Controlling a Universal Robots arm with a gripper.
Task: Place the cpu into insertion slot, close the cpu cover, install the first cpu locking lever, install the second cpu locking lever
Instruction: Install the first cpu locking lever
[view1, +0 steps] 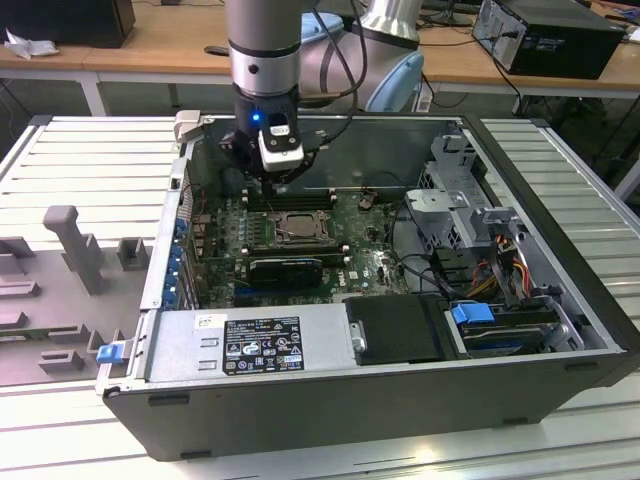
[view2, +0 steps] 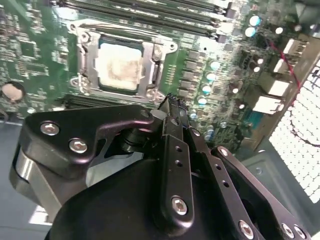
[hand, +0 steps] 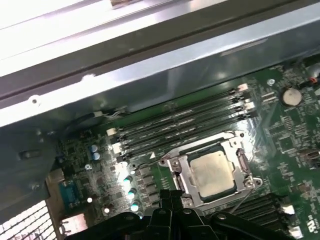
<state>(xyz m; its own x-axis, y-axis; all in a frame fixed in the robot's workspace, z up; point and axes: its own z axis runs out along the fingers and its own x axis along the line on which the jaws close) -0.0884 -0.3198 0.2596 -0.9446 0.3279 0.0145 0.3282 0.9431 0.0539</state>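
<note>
My worry from here is the end effector (view1: 282, 182) coming down off-centre. Its fingers are pressed together and hold nothing, so they make one hard, narrow point. If that point meets the chip (view1: 297, 229) rather than the metal around it, it could scar the pale top or load the socket (view2: 85, 70) underneath. If it drifts to twelve o'clock from the chip in the exterior view it would land on the long black memory slots (hand: 180, 122) instead. The green board (view2: 30, 55) around the socket is crowded with small capacitors, and a sideways scrape would catch them.

The chip sits in its socket, and the thin metal cover (hand: 185, 170) appears to lie flat around it, with the chip's top showing through the cut-out. A wire lever (hand: 197, 146) runs along one edge of the frame. I cannot tell whether it is hooked down, so a cover that looks closed may spring up if nudged.

In the exterior view the chip lies at about five o'clock from the end effector, near it but apart and lower in the open computer case (view1: 400, 400), which rests on the slatted counter (view1: 90, 170). In both wrist views the closed fingertips (view2: 172, 104) hang just short of the socket's nearest corner, touching nothing.
</note>
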